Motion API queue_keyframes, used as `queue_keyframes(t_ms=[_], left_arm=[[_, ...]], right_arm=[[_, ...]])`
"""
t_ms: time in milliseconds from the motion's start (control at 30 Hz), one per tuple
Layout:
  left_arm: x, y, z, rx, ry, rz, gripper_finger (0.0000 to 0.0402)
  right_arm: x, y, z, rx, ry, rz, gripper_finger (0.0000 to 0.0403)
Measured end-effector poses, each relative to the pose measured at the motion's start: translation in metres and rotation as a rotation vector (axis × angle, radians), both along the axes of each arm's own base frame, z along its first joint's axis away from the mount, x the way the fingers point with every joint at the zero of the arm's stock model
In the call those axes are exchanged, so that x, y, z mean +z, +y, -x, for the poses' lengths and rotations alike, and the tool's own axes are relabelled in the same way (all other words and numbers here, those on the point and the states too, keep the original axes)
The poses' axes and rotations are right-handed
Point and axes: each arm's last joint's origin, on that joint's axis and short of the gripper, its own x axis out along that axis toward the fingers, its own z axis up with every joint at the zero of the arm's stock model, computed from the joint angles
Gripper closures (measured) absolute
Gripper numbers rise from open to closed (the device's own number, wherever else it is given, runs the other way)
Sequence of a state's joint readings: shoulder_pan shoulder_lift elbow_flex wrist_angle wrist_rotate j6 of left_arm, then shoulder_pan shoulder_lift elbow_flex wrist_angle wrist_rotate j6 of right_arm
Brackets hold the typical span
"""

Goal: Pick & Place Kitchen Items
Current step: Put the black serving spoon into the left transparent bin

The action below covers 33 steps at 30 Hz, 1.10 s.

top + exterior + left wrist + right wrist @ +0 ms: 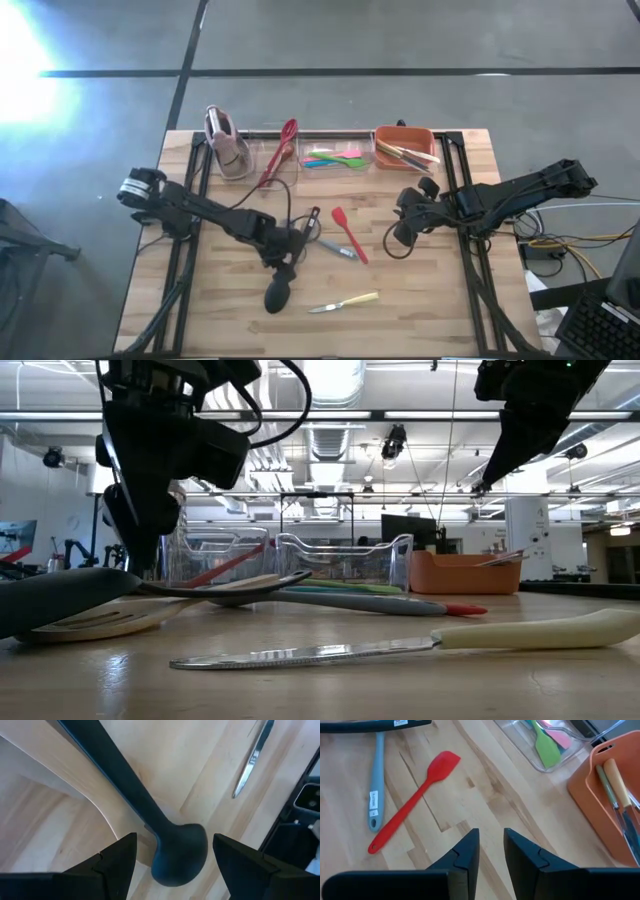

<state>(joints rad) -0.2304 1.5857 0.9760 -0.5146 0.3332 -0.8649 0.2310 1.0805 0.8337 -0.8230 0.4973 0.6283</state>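
A black ladle (277, 293) lies on the table, its handle (107, 762) resting across a wooden spatula (110, 622). My left gripper (284, 262) is open just above it. Its fingers (116, 862) stand on either side of the ladle's bowl (181, 854) without touching. A red spatula (349, 233), a grey-blue utensil (335, 249) and a pale-handled knife (346, 302) lie flat on the table. My right gripper (404, 228) hovers to the right of the red spatula (415, 800), empty, with only a narrow gap between its fingers (465, 855).
Along the far edge stand a pink-topped rack (228, 143), a clear bin holding a leaning red spoon (279, 152), a clear bin (337, 157) with green, pink and blue utensils, and an orange bin (405, 148) with pale-handled utensils. Bare wood shows at the near right.
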Motion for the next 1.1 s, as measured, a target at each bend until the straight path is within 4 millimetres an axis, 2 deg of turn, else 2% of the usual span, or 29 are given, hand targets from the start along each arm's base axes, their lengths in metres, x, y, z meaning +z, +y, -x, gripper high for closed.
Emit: queue_keyframes(t_ms=[500,1100], left_arm=[[-0.022,-0.004,-0.011,-0.028,0.032,0.03,0.0138],[-0.033,-0.007,-0.021,-0.077,-0.004,0.096,0.0138]], right_arm=[[0.0,0.0,-0.001,0.0,-0.007,-0.001,0.0305],[-0.001,0.0,-0.001,0.003,-0.007,0.001,0.0327]])
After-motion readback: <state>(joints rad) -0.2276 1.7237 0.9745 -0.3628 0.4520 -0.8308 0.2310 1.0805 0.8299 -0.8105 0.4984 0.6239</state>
